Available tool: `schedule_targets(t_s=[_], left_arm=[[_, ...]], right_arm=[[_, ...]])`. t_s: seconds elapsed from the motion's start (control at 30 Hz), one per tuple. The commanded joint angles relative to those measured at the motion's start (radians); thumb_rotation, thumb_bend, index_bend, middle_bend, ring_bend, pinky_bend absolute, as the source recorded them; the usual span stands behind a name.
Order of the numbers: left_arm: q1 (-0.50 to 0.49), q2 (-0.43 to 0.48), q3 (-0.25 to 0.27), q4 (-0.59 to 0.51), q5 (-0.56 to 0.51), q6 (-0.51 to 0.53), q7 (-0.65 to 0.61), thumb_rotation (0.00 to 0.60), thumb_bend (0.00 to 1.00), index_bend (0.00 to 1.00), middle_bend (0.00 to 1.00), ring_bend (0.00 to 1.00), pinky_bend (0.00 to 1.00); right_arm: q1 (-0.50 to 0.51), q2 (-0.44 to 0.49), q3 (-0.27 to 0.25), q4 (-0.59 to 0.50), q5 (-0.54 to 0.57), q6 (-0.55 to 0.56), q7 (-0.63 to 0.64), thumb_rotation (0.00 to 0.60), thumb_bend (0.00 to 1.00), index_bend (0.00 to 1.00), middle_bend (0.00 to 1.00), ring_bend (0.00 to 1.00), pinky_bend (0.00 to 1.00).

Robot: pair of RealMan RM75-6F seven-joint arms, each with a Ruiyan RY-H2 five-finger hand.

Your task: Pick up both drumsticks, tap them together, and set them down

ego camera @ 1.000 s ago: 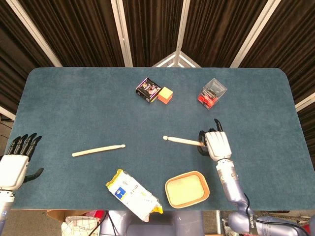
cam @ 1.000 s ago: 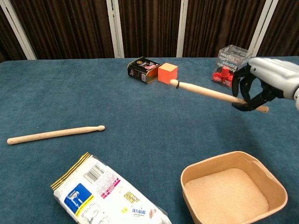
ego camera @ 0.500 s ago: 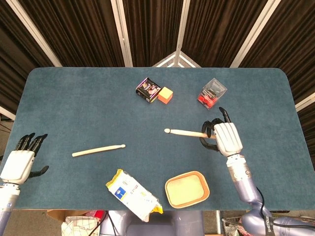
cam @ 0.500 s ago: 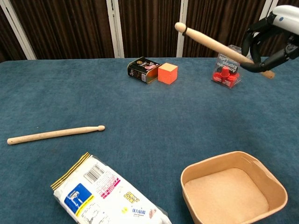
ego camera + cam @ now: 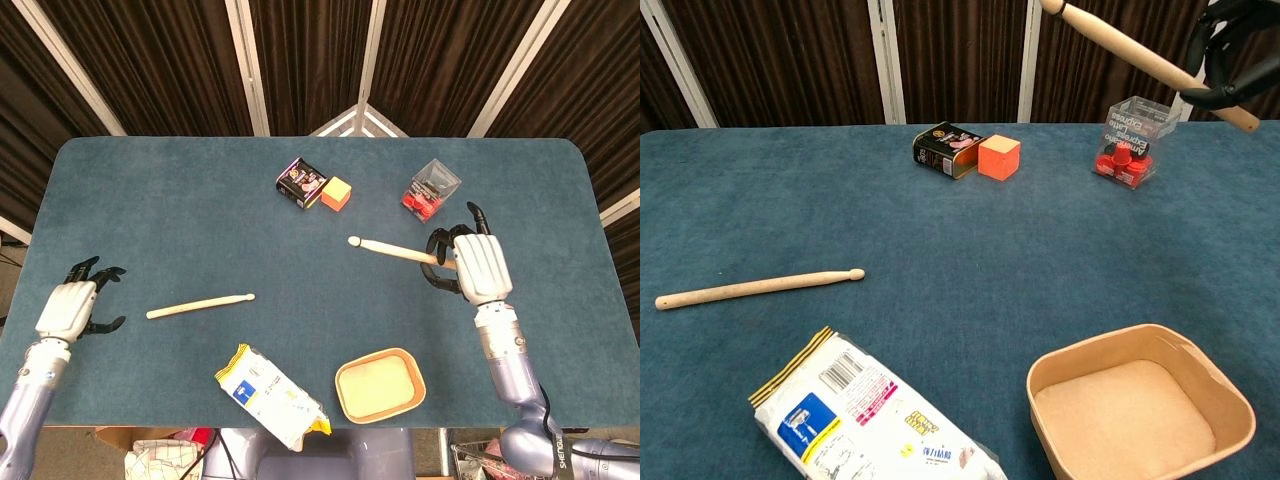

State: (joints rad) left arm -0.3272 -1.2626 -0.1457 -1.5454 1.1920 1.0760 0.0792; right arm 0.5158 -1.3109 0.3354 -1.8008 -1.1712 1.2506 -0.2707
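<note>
A blue-carpeted bench [image 5: 180,200] stands in front of dark curtains with pale vertical strips. At its near edge a white snack bag [image 5: 270,396] with yellow trim lies flat, and just beside it toward the right a tan tray [image 5: 380,385] holds only a flat, pale inner floor, with nothing resting in it as far as either view shows.

The head view alone shows the left robot hand [image 5: 75,308], near the left edge of the bench, with its dark fingers spread apart and nothing between them; the chest view does not take it in. Between that hand and the bench's middle a drumstick [image 5: 200,305] lies flat on the carpet, tip pointing right.

The right robot hand [image 5: 478,267] is seen whole from above, toward the right edge, its fingers curled round the butt end of a second drumstick [image 5: 395,250] whose tip points left toward the bench's middle. The chest view catches only the dark fingers at its top right corner, but shows what the overhead view cannot: the stick is held high in the air, well clear of the bench, slanting up to the left.

Toward the far edge a dark tin [image 5: 301,181] touches an orange cube [image 5: 337,193], and well to their right a clear plastic box [image 5: 431,188] holds red pieces.
</note>
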Motion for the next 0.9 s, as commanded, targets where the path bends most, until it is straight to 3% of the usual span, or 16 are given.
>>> schedule_targets(t_s=[0.03,0.23,0.43,0.9], left_arm=[[-0.06,-0.082,-0.034,0.003,-0.137,-0.039,0.144,0.6,0.34,0.28,0.31,0.0,0.0],[-0.091,-0.201,-0.045,0.011,-0.268,0.039,0.322,0.6,0.37,0.32,0.35,0.0,0.0],[-0.112,-0.29,-0.024,0.032,-0.305,0.1,0.442,0.6,0.37,0.37,0.37,0.01,0.0],[-0.119,-0.36,-0.018,0.051,-0.319,0.199,0.557,0.6,0.4,0.43,0.45,0.06,0.0]], right_arm=[[0.005,0.0,0.003,0.005,0.019,0.002,-0.012,0.6,0.48,0.62,0.68,0.44,0.04],[0.005,-0.003,-0.009,0.019,0.019,0.006,-0.006,0.6,0.48,0.62,0.68,0.44,0.03],[0.005,-0.004,-0.019,0.04,0.02,0.002,0.005,0.6,0.48,0.62,0.68,0.44,0.04],[0.006,-0.009,-0.035,0.079,0.006,0.0,0.037,0.6,0.48,0.62,0.68,0.44,0.04]])
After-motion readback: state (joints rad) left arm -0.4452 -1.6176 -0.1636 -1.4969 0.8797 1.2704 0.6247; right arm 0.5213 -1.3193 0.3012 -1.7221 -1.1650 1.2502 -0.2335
